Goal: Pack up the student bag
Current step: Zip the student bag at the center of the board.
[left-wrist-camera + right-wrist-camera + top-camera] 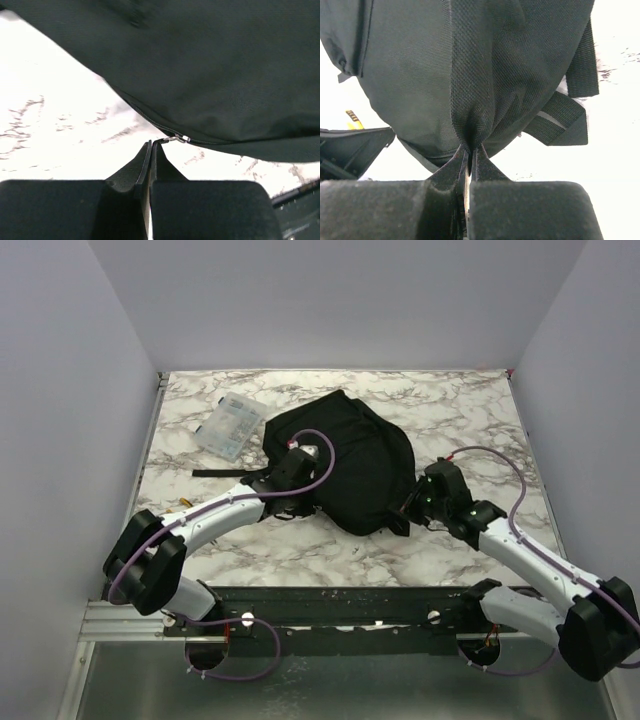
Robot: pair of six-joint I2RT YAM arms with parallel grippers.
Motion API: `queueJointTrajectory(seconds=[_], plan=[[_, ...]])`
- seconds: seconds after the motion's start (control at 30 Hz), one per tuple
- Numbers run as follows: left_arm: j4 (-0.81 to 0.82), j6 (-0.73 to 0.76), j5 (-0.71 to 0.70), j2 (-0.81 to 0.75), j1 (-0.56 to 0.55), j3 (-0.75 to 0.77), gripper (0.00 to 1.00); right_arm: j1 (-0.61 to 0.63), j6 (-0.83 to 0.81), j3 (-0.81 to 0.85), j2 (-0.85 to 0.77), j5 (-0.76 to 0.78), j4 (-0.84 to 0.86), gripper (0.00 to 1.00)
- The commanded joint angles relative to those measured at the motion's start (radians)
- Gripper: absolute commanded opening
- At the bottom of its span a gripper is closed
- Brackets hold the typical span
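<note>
The left gripper (152, 145) has its fingers pressed flat together, and the small metal zipper pull (179, 138) is caught right at their tips, along the seam on the student bag's (360, 450) near-left edge. Above those tips the black cloth hangs in a loose, sagging sheet over the white marbled surface (470, 410).

Over on the other side, the right gripper (468, 149) is also closed tight, pinching a gathered fold of the bag's coarse woven fabric. The cloth fans up and outward from that pinch. Just to the right of it, two broad black webbing straps (560, 117) lie against the bag.

From where I stand, the bag sits about in the middle of the surface, slumped into a rounded heap between the two arms. Its long axis runs from the far side towards the near side, leaning a little to the right as it comes nearer. A blunt corner points at the back wall, and the near end reaches down beside the right gripper. I cannot tell which end is its top.

A long thin strap (222, 472) trails out flat from the bag's left side, lying left to right. Beyond it, towards the far left corner, rests a clear plastic case (232, 427), close to the bag but apart from it.
</note>
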Motion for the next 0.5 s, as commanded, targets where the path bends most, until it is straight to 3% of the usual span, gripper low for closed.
queueJointTrajectory(seconds=[0.0, 0.3, 0.43, 0.47], plan=[[-0.007, -0.027, -0.150, 0.001, 0.094, -0.005, 0.00, -0.039, 0.001, -0.039, -0.092, 0.093, -0.052, 0.00], [-0.040, -0.015, -0.206, 0.021, 0.128, 0.071, 0.00, -0.047, -0.080, -0.042, -0.151, 0.095, -0.076, 0.01], [-0.154, -0.016, -0.124, -0.014, 0.141, 0.127, 0.00, -0.047, -0.194, 0.038, -0.173, 0.090, -0.147, 0.41], [-0.147, -0.014, -0.085, -0.050, 0.141, 0.113, 0.08, -0.048, -0.225, 0.063, -0.192, 0.096, -0.164, 0.50]])
